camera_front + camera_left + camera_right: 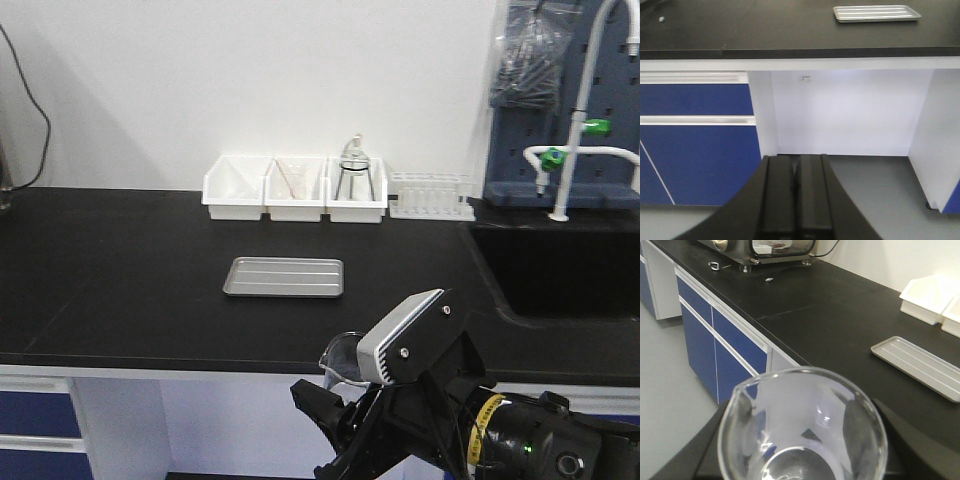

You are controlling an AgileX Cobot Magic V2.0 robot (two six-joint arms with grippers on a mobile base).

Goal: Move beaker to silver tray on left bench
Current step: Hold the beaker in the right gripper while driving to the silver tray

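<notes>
Beaker [802,430] between right fingers [918,450], short of bench [120,285] edge, silver tray [285,277] beyond.

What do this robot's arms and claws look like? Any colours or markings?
Mostly black. The right arm carries a boxy silver-grey housing with screws, a yellow marked band and a small green light. The left gripper has flat, matte black fingers.

The tabletop [120,280] is seen from the front and slightly above by the exterior camera, faced towards the wall [250,80]. The left wrist view is taken from a little above tabletop height, over the left pincer [796,162]; the right wrist view is set close above the beaker [805,440], angled along the tabletop. The silver tray [285,277] is shared by all three.
</notes>
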